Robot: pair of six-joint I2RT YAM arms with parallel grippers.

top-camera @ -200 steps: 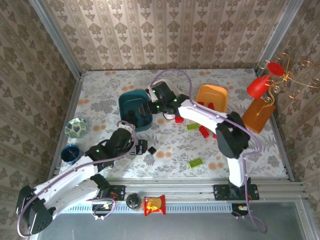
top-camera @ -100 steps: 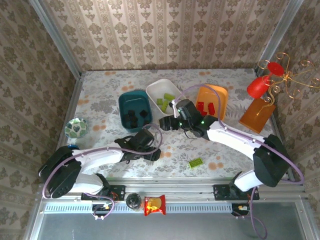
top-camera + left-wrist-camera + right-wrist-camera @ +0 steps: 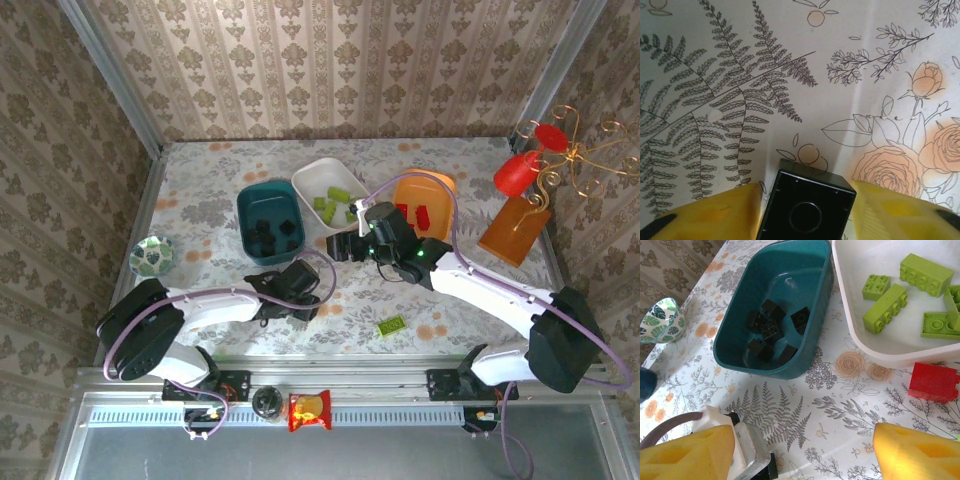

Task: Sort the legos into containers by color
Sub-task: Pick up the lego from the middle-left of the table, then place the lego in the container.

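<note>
A table (image 3: pixel 200 180) is covered with a smooth cloth printed with grey ferns and peach roses. At far left sits a small round bowl (image 3: pixel 152 255) with a leaf pattern.

The left arm lies low, stretched from the near-left corner towards the middle of the table. The left gripper (image 3: pixel 805 185) points down at the cloth, its yellow fingers pressed against both sides of a glossy, square black brick (image 3: pixel 807 212) that rests on the cloth.

Behind it stands the teal tub (image 3: pixel 805 270), a rounded rectangle of smooth plastic, holding a cluster of black bricks (image 3: pixel 772 330). Touching its right side is the white tub (image 3: pixel 860 260), holding several studded lime green bricks (image 3: pixel 885 302).

The right arm bends at the near-right and runs left to the table's middle. The right gripper (image 3: pixel 805 440) hovers above the cloth in front of these two tubs, its fingers spread wide with nothing between them. A red brick (image 3: pixel 934 381) lies just beside the white tub's near wall.

Further right, the orange tub (image 3: pixel 437 187) holds red bricks (image 3: pixel 420 214). One green brick (image 3: pixel 391 325) lies loose near the front edge. A translucent amber box (image 3: pixel 515 232) stands at far right.
</note>
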